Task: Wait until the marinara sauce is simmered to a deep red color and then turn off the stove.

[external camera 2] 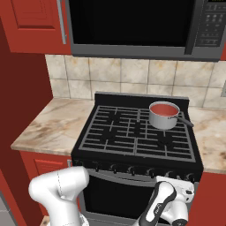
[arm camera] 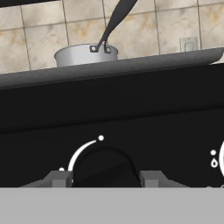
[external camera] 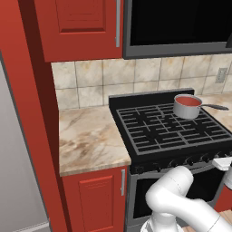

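Fingers (arm camera: 57, 178) straddle a stove (external camera: 167, 131) knob (arm camera: 105, 168), arm low and level.

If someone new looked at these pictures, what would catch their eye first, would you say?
Probably the small grey saucepan of orange-red marinara sauce, on the back right of the black stove. Next, the white arm reaching low at the stove's front, its pincer set either side of a dark knob.

marinara sauce (external camera 2: 164, 109): orange-red, flat, in saucepan at back right | stove (external camera 2: 132, 132): black, grid grates, front knobs
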Motion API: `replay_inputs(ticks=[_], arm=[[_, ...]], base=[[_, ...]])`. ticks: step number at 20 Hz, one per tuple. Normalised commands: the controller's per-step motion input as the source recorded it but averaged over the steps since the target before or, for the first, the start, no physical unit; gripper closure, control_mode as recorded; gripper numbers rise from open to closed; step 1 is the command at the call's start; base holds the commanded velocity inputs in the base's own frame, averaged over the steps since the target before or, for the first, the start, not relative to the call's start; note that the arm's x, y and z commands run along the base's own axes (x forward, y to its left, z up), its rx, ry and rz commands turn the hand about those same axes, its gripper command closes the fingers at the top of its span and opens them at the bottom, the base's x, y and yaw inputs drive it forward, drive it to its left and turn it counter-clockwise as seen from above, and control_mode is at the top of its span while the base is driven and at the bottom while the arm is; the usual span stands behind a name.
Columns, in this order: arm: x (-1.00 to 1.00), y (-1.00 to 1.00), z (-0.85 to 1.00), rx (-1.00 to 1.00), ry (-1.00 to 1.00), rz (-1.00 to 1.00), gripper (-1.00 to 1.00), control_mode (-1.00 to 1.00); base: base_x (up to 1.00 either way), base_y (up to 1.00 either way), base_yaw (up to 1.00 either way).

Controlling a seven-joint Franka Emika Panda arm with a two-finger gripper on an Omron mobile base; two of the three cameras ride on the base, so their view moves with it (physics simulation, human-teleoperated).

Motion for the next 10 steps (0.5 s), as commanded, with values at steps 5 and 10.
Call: replay_inputs(ticks=[5, 10], arm=[[0.0, 0.0, 0.0, 0.0, 0.0, 0.0, 1.0, -1.0], [0.0, 0.0, 0.0, 0.0, 0.0, 0.0, 1.0, -1.0]], base=[[0.0, 0.0, 0.0], [0.0, 0.0, 0.0]])
